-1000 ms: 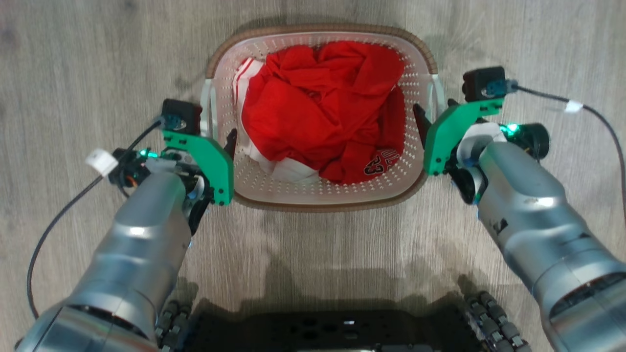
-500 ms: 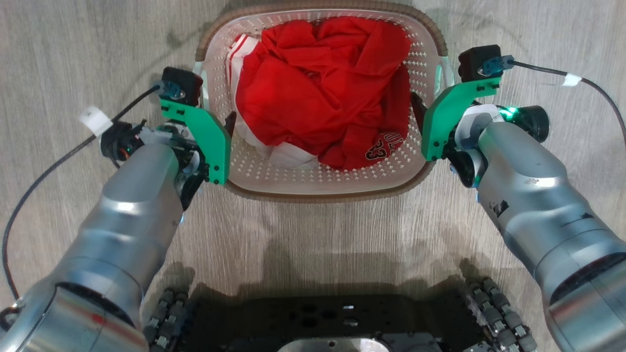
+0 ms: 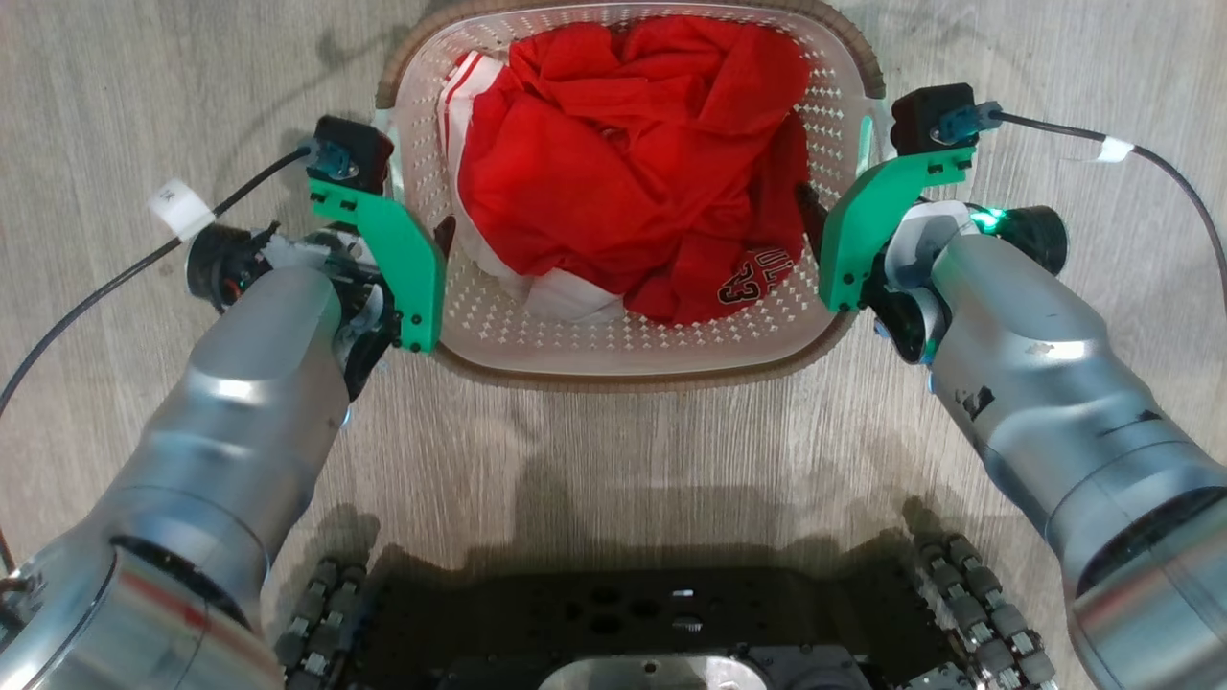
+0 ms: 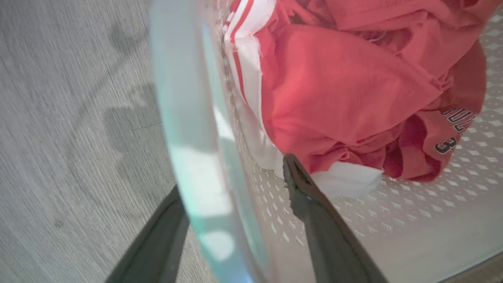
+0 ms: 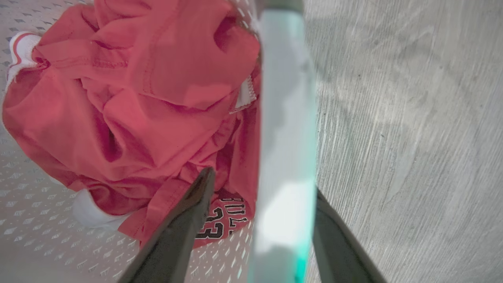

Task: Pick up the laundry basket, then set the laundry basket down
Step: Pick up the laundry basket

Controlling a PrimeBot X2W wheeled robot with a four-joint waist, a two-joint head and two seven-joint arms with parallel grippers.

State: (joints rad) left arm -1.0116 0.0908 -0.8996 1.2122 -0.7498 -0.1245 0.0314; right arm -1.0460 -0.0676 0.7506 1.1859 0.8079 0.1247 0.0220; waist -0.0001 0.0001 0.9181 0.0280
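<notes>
step in hand: the pick-up. the laundry basket (image 3: 613,337) rests on the wood floor between the two arms, not yet lifted. the set-down is not yet begun.
where the basket is: straight ahead of the robot's base (image 3: 652,623), between the grippers. its far rim is cut by the top edge of the head view, and it looks about level.
left gripper (image 3: 424,230): open around the left handle (image 4: 184,118) — one finger outside on the floor side, the other inside the wall beside the clothes.
right gripper (image 3: 836,206): open the same way around the right handle (image 5: 287,118), with the outer finger against the pale band and the inner finger inside the basket.
load: a crumpled red jersey (image 3: 623,163) with white striped trim.
next move calls for: closing both grippers on the handles, then both arms lifting together at one height and one spacing. if one side leads, the basket will likely tip and the thin handles may slide through the fingers. at the set-down, lower it flat, let the base seat, and only then open.
writing: a black number (image 5: 214,227) on the jersey reads "23", with the letters "ull" beside it — the word's start is lost in a fold.
tag: a white tag (image 3: 179,204) on the left arm's cable carries a mark too small to read.
</notes>
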